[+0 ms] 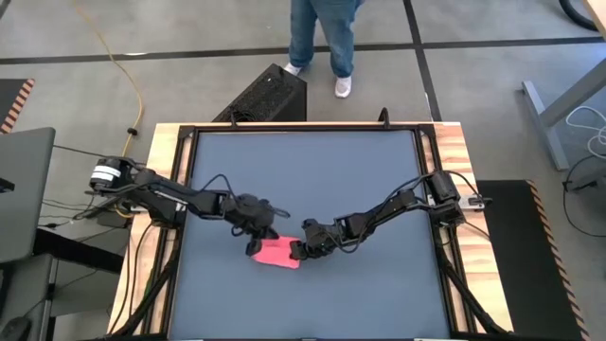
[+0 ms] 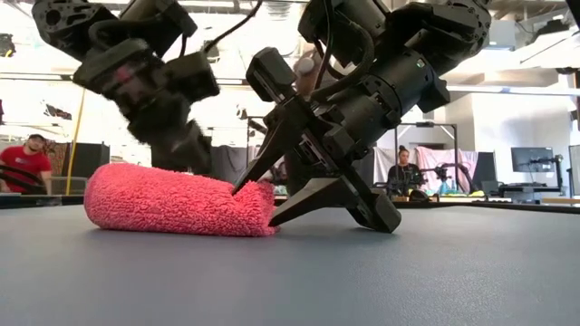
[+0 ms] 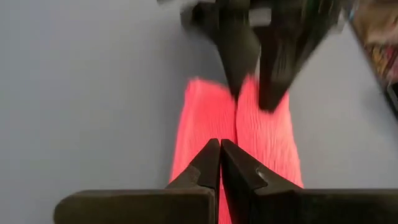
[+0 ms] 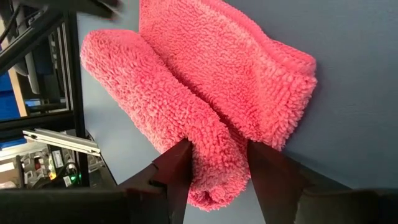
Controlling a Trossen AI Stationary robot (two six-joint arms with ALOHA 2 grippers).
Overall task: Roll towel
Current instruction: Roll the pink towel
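Observation:
The pink towel (image 1: 276, 253) lies on the dark grey table, a little nearer than its middle, folded over into a thick roll (image 2: 172, 201) with two lobes side by side (image 4: 205, 81). My left gripper (image 3: 219, 148) is shut and hangs over the groove between the lobes, at the towel's left part (image 2: 192, 154). My right gripper (image 4: 214, 165) is at the towel's right end, its fingers on either side of one lobe. It also shows in the high view (image 1: 301, 250). My left gripper points its shut fingertips (image 3: 211, 155) down at the towel's top, over the groove (image 3: 236, 121); I cannot tell whether they touch the cloth. My right gripper holds the right end of one rolled lobe (image 4: 214, 146) between its two fingers, several layers thick. It comes slanting down from the table's right side. One fingertip (image 2: 237, 188) is on the roll's top, and the other finger (image 2: 308, 206) is low by the table. The towel rests on the table.
A person (image 1: 322, 38) stands beyond the table's far edge, next to a black box (image 1: 267, 95). Other people (image 2: 23, 163) sit in the room behind. Bare tabletop (image 1: 312, 170) lies on all sides of the towel.

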